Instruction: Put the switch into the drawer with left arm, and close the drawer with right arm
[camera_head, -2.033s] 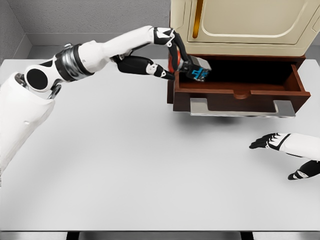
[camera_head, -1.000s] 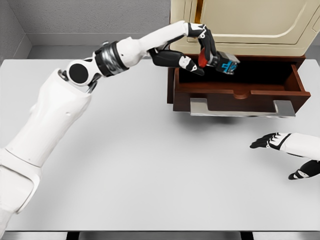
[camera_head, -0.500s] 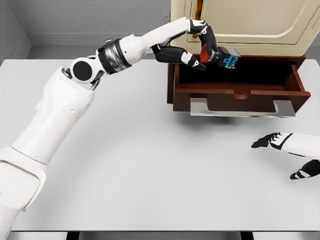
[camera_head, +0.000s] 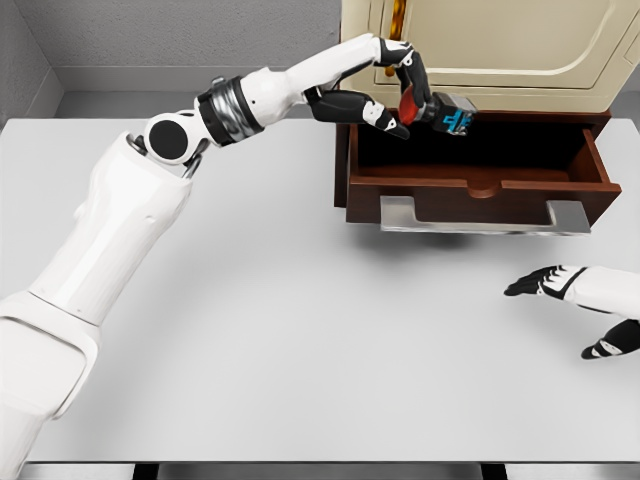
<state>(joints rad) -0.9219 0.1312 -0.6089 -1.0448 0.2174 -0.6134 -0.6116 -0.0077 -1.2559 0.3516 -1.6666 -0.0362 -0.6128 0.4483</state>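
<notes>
The switch (camera_head: 447, 112), a small grey block with red and blue parts, hangs over the left half of the open drawer (camera_head: 480, 185). My left hand (camera_head: 408, 98) is shut on it, with the arm stretched across from the lower left. The drawer is dark red-brown wood with a metal handle (camera_head: 483, 216) on its front, pulled out from a cream cabinet (camera_head: 500, 50). Its inside looks dark and bare. My right hand (camera_head: 570, 300) lies low over the table at the right edge, fingers spread, holding nothing, in front of and below the drawer.
The white table (camera_head: 280, 310) spreads wide in front of the cabinet. A grey wall runs behind it, and the table's front edge shows at the bottom of the view.
My left hand carried the switch from the drawer's left front corner up and to the right, over the drawer's inside. In the last half second it barely shifted. The right hand stayed put.
</notes>
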